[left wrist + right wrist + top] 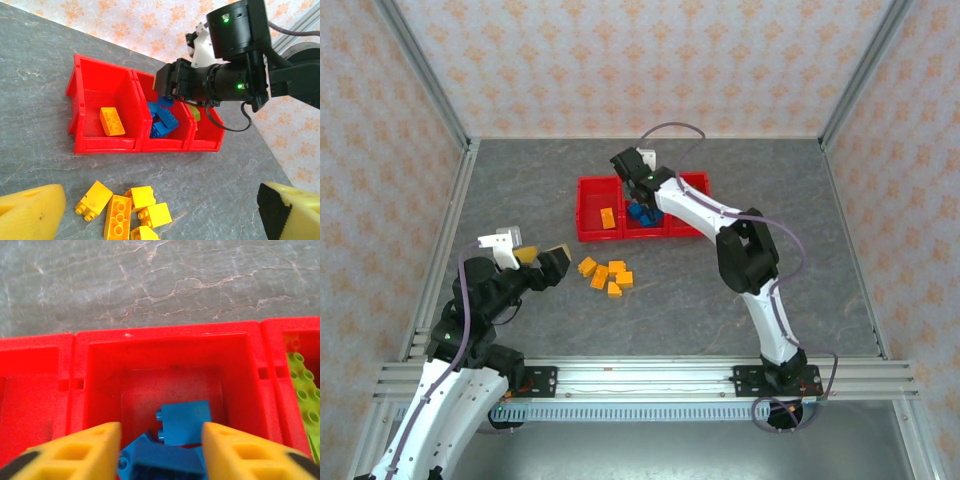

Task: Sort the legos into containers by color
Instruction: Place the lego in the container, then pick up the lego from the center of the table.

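Three joined red bins (588,232) sit mid-table. The left bin (82,100) holds one orange brick (112,121). In the middle bin (100,370) lie blue bricks (184,422). The right bin (272,340) holds a lime green brick (302,385). Several loose orange bricks (605,275) lie on the table in front of the bins. My left gripper (542,258) hovers open just left of them, and those orange bricks (120,212) show between its yellow fingers (32,210). My right gripper (160,445) reaches down into the middle bin, jaws opening over the blue bricks.
The grey mat (770,200) is bordered by aluminium rails and patterned walls. The right arm (745,250) arches over the mat right of the bins. Open floor lies to the left of and behind the bins.
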Available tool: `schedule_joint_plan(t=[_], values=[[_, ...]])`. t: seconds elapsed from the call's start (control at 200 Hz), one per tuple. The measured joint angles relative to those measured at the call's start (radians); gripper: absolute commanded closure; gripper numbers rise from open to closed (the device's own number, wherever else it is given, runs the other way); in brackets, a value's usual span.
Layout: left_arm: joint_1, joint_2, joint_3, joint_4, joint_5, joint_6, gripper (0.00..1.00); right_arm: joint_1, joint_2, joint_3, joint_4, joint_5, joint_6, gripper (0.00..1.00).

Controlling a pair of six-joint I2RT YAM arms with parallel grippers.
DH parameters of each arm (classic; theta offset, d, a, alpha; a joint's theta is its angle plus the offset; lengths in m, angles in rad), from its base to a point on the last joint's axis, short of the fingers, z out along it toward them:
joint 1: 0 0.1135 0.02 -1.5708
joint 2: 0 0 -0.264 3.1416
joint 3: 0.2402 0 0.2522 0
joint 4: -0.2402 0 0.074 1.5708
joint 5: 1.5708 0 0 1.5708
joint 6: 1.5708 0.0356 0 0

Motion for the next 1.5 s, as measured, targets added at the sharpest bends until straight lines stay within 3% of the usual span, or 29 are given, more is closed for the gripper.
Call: schedule_joint_plan(t=[0.105, 0.175, 0.355, 0.481, 0.691, 0.816, 0.921, 1.211, 1.497], values=[[0.000, 0.001, 0.000, 0.000, 0.000, 0.000, 0.01, 0.000, 0.014, 0.016, 0.003, -0.006, -0.014, 0.09], [0.000, 0.005, 0.000, 0.000, 0.000, 0.000, 0.01, 0.000, 0.013, 0.017, 0.007, 0.003, -0.017, 0.00], [0.000, 0.029, 0.000, 0.000, -0.005, 0.000, 0.01, 0.000, -0.014, -0.023, 0.019, 0.029, -0.018, 0.00], [0.000, 0.047, 0.000, 0.000, -0.013, -0.004, 0.01, 0.000, -0.163, -0.201, 0.051, 0.031, -0.031, 0.00], [0.000, 0.139, 0.003, -0.009, -0.072, -0.018, 0.01, -0.014, -0.689, -0.688, 0.201, 0.097, -0.081, 0.00], [-0.010, 0.263, 0.026, -0.042, -0.094, -0.019, 0.01, -0.102, -1.044, -0.974, 0.312, 0.084, -0.132, 0.00], [-0.045, 0.391, 0.065, -0.075, -0.122, -0.026, 0.01, -0.158, -1.240, -1.135, 0.347, 0.039, -0.157, 0.00], [-0.247, 0.687, 0.139, -0.149, -0.290, -0.128, 0.01, -0.159, -1.307, -1.189, 0.290, -0.071, -0.124, 0.00], [-0.256, 0.755, 0.131, -0.123, -0.417, -0.400, 0.01, -0.159, -1.463, -1.292, 0.215, -0.124, -0.045, 0.00]])
